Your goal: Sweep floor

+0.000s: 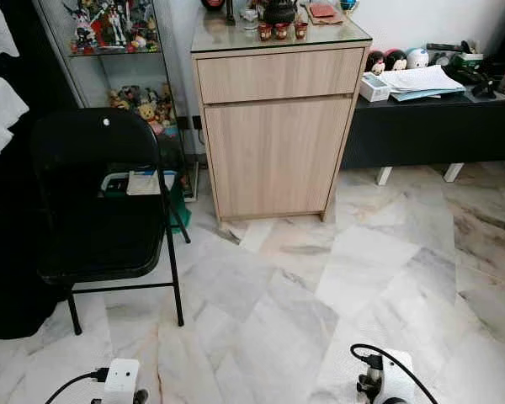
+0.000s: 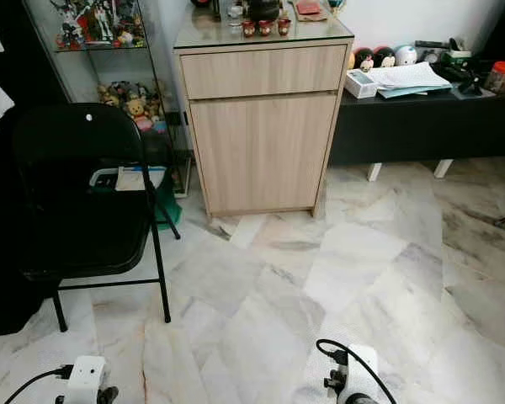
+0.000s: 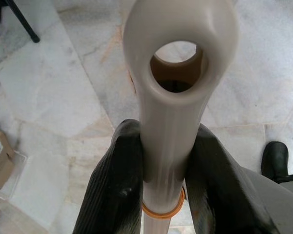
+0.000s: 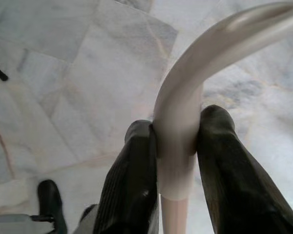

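- Left gripper (image 3: pixel 163 183): fingers pinching a beige handle (image 3: pixel 173 97) with a hanging hole.
- Right gripper (image 4: pixel 178 165): fingers pinching a curved handle (image 4: pixel 185 107).
- Marble floor (image 1: pixel 320 286); black chair (image 1: pixel 97 202); wooden cabinet (image 1: pixel 278 135).

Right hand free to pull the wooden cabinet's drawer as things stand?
Probably not. The right hand is shut on a beige handle, and the left hand grips another beige handle. The wooden cabinet stands across open marble floor, well ahead of both arms.
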`<state>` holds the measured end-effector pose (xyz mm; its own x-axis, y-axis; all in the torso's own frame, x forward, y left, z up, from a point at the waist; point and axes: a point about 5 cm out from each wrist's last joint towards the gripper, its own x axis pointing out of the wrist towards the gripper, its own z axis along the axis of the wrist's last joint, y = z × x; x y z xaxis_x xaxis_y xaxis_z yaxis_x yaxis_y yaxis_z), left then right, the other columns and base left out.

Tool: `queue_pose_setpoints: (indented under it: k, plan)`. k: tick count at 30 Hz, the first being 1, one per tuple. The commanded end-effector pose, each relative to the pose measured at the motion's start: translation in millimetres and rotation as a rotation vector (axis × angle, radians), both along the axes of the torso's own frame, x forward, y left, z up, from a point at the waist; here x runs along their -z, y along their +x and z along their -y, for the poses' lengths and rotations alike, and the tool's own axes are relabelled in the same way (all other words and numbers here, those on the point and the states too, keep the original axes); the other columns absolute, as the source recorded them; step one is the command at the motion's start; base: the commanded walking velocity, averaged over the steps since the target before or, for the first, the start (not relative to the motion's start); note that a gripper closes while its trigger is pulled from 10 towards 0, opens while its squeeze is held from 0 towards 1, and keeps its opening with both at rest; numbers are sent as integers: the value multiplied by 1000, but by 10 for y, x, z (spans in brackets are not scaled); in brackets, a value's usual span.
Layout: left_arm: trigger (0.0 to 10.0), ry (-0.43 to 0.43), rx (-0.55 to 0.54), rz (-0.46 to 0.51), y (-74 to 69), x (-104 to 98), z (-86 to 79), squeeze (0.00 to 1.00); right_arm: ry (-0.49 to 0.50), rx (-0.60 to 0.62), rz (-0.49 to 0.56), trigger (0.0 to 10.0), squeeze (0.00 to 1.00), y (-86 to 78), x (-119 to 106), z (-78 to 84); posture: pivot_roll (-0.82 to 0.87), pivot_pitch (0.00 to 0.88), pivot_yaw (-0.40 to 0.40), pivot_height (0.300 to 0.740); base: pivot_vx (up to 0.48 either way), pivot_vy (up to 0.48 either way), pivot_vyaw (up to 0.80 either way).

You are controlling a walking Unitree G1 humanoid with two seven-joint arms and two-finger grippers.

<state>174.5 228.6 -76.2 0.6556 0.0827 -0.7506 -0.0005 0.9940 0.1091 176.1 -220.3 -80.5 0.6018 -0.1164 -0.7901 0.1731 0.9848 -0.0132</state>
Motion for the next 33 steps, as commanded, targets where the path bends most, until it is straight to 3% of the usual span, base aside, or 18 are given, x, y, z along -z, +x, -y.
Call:
queue_pose_setpoints:
  k: [1, 10, 23, 33]
  plan:
    - [10000, 12, -13, -2, -54, 23, 7, 0, -64, -27, -17, 10000, 0, -38, 5, 56, -55, 0, -9, 740, 0, 0, 0]
    - [10000, 9, -30, 4, -55, 18, -11, 0, -102, -33, -2, 10000, 0, 24, -30, 80, -49, 0, -14, 740, 0, 0, 0]
    - [10000, 4, -46, 27, -8, -15, -48, 0, -38, -33, 7, 10000, 0, 9, -9, 3, -42, 0, -6, 740, 0, 0, 0]
    - [10000, -3, -34, 20, -17, -8, -40, 0, -26, -68, -9, 10000, 0, -35, 21, -44, -38, 0, -4, 740, 0, 0, 754]
